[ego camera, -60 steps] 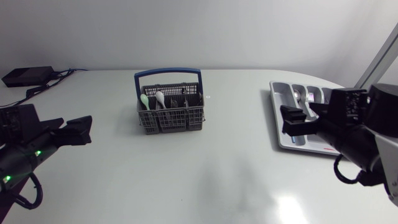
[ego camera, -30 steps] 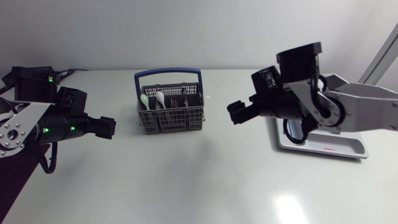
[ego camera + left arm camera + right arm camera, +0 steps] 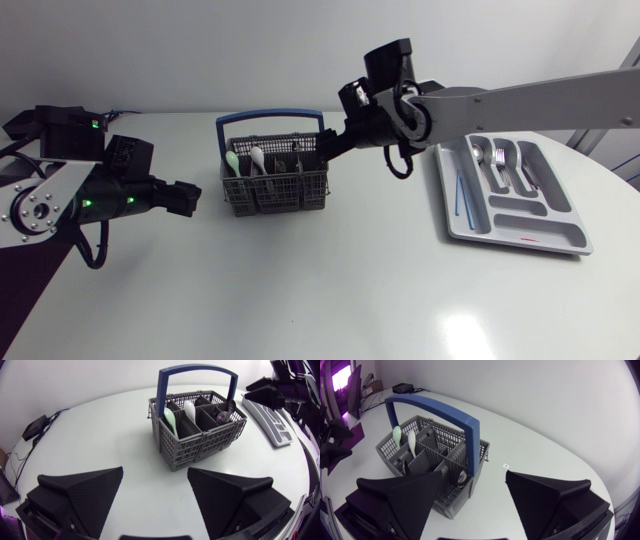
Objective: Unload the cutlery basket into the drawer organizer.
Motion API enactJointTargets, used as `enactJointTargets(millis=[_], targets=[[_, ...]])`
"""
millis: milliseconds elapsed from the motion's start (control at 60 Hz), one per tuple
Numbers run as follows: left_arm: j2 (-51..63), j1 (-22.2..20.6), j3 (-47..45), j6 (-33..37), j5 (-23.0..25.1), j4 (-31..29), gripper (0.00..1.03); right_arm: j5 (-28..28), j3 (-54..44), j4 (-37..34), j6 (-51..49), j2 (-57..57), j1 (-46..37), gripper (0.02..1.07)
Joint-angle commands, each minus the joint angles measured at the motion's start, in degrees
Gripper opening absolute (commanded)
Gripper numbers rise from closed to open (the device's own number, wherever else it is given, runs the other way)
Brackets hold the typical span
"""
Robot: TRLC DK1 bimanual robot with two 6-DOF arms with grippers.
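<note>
While your left gripper hangs low over the table with its fingers spread wide and nothing between them, the cutlery basket stands upright a little ahead of it, toward the far side of the white table. Your right arm comes in from the right and reaches past the middle. Its gripper sits over the basket's right end, jaws wide apart and empty, close beside the blue handle.

In the basket you have a pale green spoon and a white spoon side by side at one end, with darker metal pieces in the other compartments. The grey drawer organizer lies flat at the table's right side, well apart from the basket. A few metal pieces rest in its far compartments, and a thin blue stick lies in the narrow one nearest the basket.

The tabletop is glossy and catches a bright patch of light near the front edge. A small black box with cables sits at the far left corner.
</note>
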Motion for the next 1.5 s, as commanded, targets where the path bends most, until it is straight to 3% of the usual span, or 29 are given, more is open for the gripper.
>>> enactJointTargets(millis=[0,100,317,400,583,867,1167,1233,1333,1383,1483], targets=[[0.3,-0.3,1.0,1.2,0.6,0.6,0.90,-0.1,4.8,-0.6,0.1,4.8,0.3,0.83],[0.0,-0.4,0.6,1.3,0.6,0.8,0.90,0.1,8.7,-0.1,0.6,8.4,0.3,0.72],[-0.5,-0.6,-0.3,1.4,0.6,1.8,0.90,2.4,13.4,1.5,-0.4,13.4,1.4,0.24],[-0.5,-0.6,-0.5,1.4,0.6,1.8,0.90,2.9,13.0,1.8,-0.9,13.6,1.4,0.18],[-1.2,-1.3,-0.5,1.4,0.6,1.4,0.90,2.9,9.0,1.5,-1.0,10.6,0.5,0.16],[-4.8,-4.5,-1.2,1.4,0.6,-1.3,0.90,3.0,-6.0,1.7,-1.4,-2.0,-1.3,0.16],[-7.7,-10.0,-4.1,3.1,-0.1,-2.8,0.90,8.1,-22.2,1.0,-0.8,-16.8,0.6,0.17],[-7.9,-11.3,-4.5,3.7,-0.4,-3.2,0.90,8.2,-24.5,1.0,-0.3,-19.1,0.7,0.28],[-7.8,-13.9,-5.2,5.0,-0.4,-3.7,0.90,8.3,-27.4,1.0,0.3,-22.9,0.9,0.73],[-7.7,-15.2,-5.6,5.6,-0.5,-3.7,0.90,8.3,-28.8,1.0,0.3,-24.5,0.9,0.91],[-7.4,-18.3,-6.3,6.8,-2.1,-3.6,0.90,8.2,-32.0,1.1,0.0,-28.0,0.7,1.00]])
